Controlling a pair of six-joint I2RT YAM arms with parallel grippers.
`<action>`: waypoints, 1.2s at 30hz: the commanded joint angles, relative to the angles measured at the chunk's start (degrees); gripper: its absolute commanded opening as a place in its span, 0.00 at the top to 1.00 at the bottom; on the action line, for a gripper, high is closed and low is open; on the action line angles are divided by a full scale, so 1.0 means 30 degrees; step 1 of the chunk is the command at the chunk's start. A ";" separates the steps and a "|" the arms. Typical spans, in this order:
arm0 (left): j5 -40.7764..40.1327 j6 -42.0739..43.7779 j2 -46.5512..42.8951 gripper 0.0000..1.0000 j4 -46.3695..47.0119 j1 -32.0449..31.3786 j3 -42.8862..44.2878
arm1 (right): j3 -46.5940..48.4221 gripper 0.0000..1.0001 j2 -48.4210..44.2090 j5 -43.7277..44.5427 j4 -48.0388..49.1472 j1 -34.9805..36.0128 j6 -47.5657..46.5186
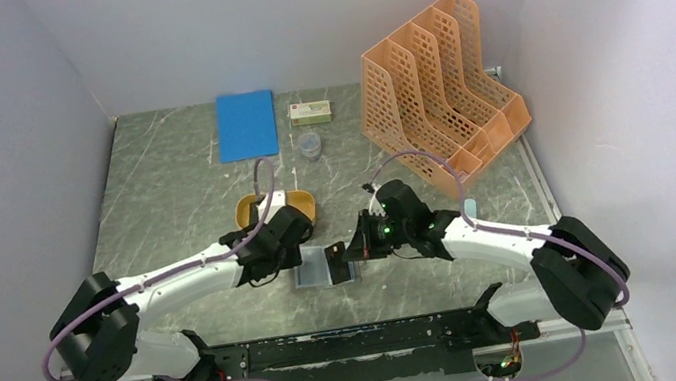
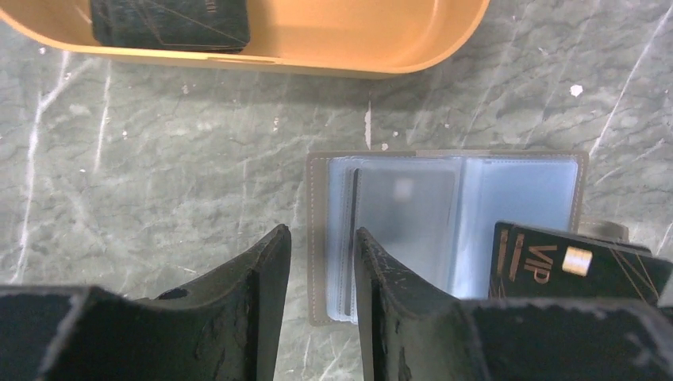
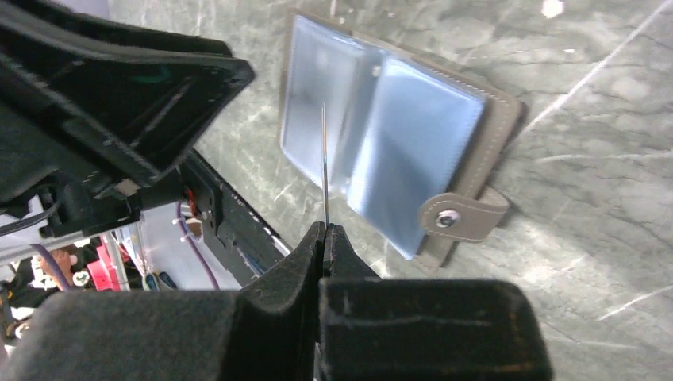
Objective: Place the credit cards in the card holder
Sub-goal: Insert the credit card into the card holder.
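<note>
The card holder lies open on the table between both arms, its clear bluish sleeves facing up and its snap tab to one side. My right gripper is shut on a black credit card marked VIP, held on edge just over the holder; from the wrist the card shows as a thin line. My left gripper is open, its jaws straddling the holder's left edge. Another dark card lies in the orange tray.
The orange oval tray sits just behind the left gripper. An orange perforated file rack stands at the back right. A blue notebook, a small box and a small clear cup lie at the back.
</note>
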 commanded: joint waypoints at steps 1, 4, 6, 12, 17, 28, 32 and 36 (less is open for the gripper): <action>-0.0916 -0.0938 -0.1134 0.60 -0.0609 0.0521 -0.0723 | -0.0308 1.00 0.0861 -0.0531 0.0517 -0.0613 0.0291; -0.0580 -0.1325 -0.1935 0.60 -0.0578 0.1219 -0.2011 | -0.0234 1.00 0.1636 -0.1216 0.1296 -0.0777 0.0533; -0.0299 -0.1407 -0.2304 0.60 -0.0564 0.1677 -0.2635 | -0.0179 1.00 0.2011 -0.1490 0.1569 -0.0826 0.0593; 0.0352 -0.1420 -0.2467 0.61 -0.0209 0.2092 -0.3559 | -0.0170 1.00 0.2837 -0.2128 0.2187 -0.0967 0.0790; 0.0833 -0.1366 -0.2051 0.62 0.0190 0.2093 -0.3741 | -0.0361 1.00 0.3171 -0.2464 0.2797 -0.1009 0.1064; 0.1328 -0.1289 -0.1511 0.63 0.0703 0.2093 -0.3889 | -0.0368 1.00 0.3071 -0.2104 0.2727 -0.1040 0.1322; 0.1265 -0.1234 -0.1450 0.63 0.0713 0.2093 -0.3968 | -0.1133 1.00 0.2183 -0.1520 0.2861 -0.1486 0.1740; 0.1427 -0.1231 -0.1309 0.63 0.0941 0.2093 -0.4097 | -0.1305 1.00 0.2629 -0.2204 0.3340 -0.1598 0.1921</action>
